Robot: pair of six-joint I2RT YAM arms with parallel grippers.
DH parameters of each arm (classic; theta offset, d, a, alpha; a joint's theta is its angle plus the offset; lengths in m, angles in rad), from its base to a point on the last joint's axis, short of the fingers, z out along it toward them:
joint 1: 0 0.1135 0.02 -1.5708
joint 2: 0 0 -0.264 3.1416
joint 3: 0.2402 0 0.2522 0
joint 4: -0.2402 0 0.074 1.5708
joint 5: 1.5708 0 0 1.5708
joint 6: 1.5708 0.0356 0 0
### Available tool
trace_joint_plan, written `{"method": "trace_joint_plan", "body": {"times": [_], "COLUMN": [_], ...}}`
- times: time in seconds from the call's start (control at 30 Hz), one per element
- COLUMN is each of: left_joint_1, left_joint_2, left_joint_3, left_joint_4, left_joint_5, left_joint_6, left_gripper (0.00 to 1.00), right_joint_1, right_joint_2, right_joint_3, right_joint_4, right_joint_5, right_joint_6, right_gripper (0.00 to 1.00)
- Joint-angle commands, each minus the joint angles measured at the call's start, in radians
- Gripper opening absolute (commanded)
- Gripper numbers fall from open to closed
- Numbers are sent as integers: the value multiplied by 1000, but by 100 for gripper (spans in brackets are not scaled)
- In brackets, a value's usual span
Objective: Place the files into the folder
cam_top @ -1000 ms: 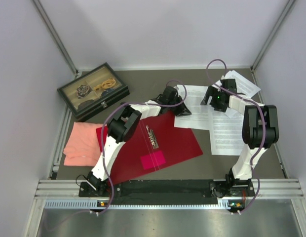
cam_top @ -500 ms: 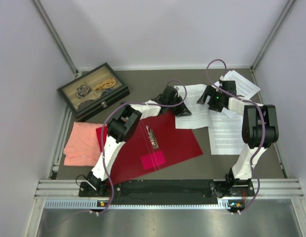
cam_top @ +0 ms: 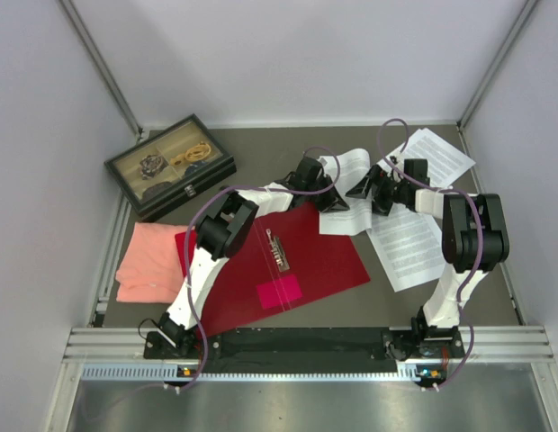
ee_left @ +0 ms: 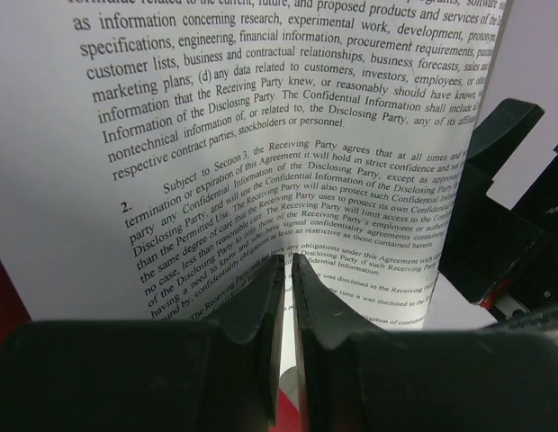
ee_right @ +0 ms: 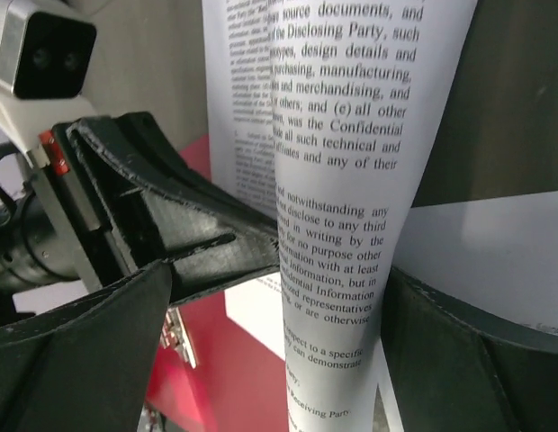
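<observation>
While the left gripper (ee_left: 286,270) is clenching on the lower edge of a white paper sheet (ee_left: 288,153) covered in dense black print, its two black fingers (ee_left: 252,301) are pressing almost together with only the paper between them. The sheet is rising upright from the grip and bowing into a curve, and its top and left side are running out of the left wrist view.

The right gripper (ee_right: 279,274) is hanging released, its jaws spreading wide on either side of the same sheet's curled edge. Whether either finger is touching the paper is hard to make out.

From above, both grippers are meeting over the far middle of the grey counter (cam_top: 261,148), just beyond the far right corner of a flat red rectangular folder (cam_top: 315,261). The folder is lying open, showing a metal clip (cam_top: 277,247) and a pink sticker (cam_top: 279,292); the left arm is covering its left part.

More printed files are lying flat to the right. One file (cam_top: 414,238) is sitting partly under the right arm, and another (cam_top: 436,153) is lying at the far right, with the arm hiding where they overlap.

A salmon-pink cloth (cam_top: 148,261) is resting against the folder's left side. A black glass-lidded case (cam_top: 169,166) is sitting beyond it, its contents too small to name.
</observation>
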Motion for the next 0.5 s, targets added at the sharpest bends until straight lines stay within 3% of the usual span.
{"method": "trace_joint_plan", "body": {"times": [0.0, 0.27, 0.47], "left_joint_1": [-1, -1, -1], "left_joint_2": [41, 35, 30], "left_joint_3": [-13, -21, -21], "left_joint_4": [-85, -86, -91], "left_joint_5": [-7, 5, 8], "left_joint_6": [30, 36, 42], "left_gripper": [14, 14, 14], "right_joint_1": [1, -16, -15], "right_joint_2": [-85, -40, -6], "right_joint_3": [-17, 25, 66], "right_joint_4": [85, 205, 160], "right_joint_5": [-97, -195, -139], "right_joint_6": [27, 82, 58], "right_gripper": [91, 92, 90]}}
